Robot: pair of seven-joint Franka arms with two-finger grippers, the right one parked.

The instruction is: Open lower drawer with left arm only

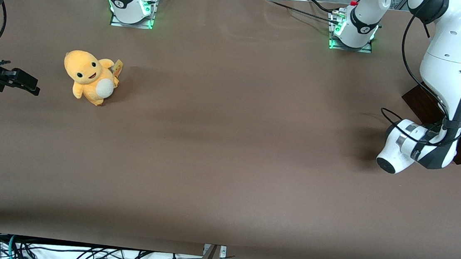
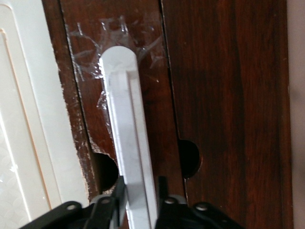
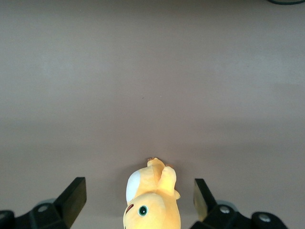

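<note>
The left arm [image 1: 447, 81] is reaching down at the working arm's end of the tabletop [image 1: 219, 166], where the dark wood cabinet is sitting at the very edge of the front view, mostly hidden by the arm's white wrist. In the left wrist view the claw [image 2: 141, 198] is hanging right in front of the lower drawer [image 2: 138, 71], its two black fingers [image 2: 118, 193] standing either side of the silver bar handle [image 2: 128, 138] and lying against it, so it is looking clamped on the bar rather than merely straddling it. The drawer front is sitting flush with the neighbouring dark panel [image 2: 228, 95], so the drawer is showing as closed and the pull is not yet done.

As for handling, the drawer is probably light, being small and wooden, and it is stiff enough to take a firm tug. The metal bar is smooth and likely slippery, so a squeeze near its middle, square across the bar, is looking safest; a grip at the rounded end could slide off. Clear tape [image 2: 119, 43] is lying crinkled around the handle's end, which may be adding a little drag. The pull is wanting to run straight out from the front, since a skewed tug could jam the drawer

An orange plush toy [image 1: 90, 76] is sitting well apart, toward the parked arm's end
</note>
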